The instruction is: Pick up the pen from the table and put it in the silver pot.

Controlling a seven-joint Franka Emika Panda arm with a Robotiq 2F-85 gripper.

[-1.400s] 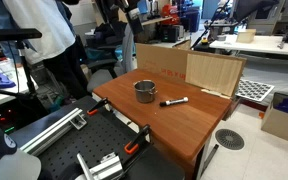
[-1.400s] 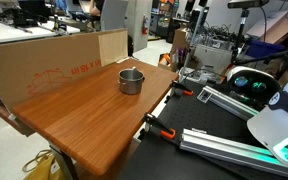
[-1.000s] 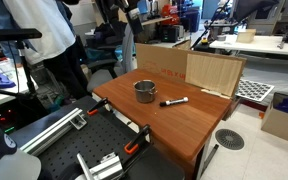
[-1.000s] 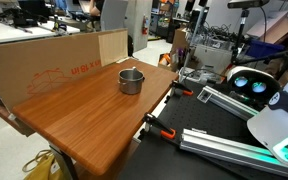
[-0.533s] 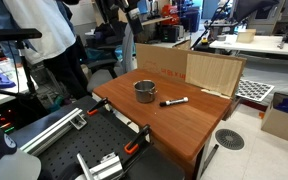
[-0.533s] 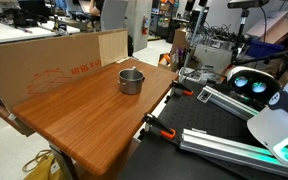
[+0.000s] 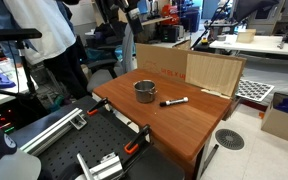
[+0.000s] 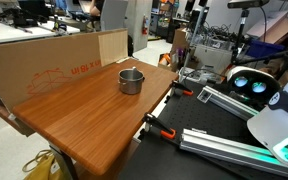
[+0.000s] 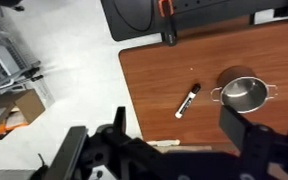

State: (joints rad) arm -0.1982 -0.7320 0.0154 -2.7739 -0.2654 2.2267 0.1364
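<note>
The pen point(image 9: 188, 100), black with a whitish end, lies flat on the reddish-brown table point(image 9: 149, 70) just left of the silver pot point(image 9: 244, 93) in the wrist view. In an exterior view the pen point(image 7: 174, 102) lies to the right of the pot point(image 7: 144, 91) on the table point(image 7: 189, 130). In an exterior view only the pot point(image 8: 131, 80) shows on the table point(image 8: 84, 120); the pen is hidden. My gripper point(image 9: 179, 125) is high above the table, open and empty, with the pen between its dark fingers in the picture.
Cardboard sheets point(image 7: 189, 68) stand along the table's far edge and also show in an exterior view point(image 8: 54, 60). Orange clamps point(image 7: 134, 146) sit at the table edge beside aluminium rails. A person point(image 7: 54, 40) stands near the table. A box point(image 9: 14, 110) lies on the floor.
</note>
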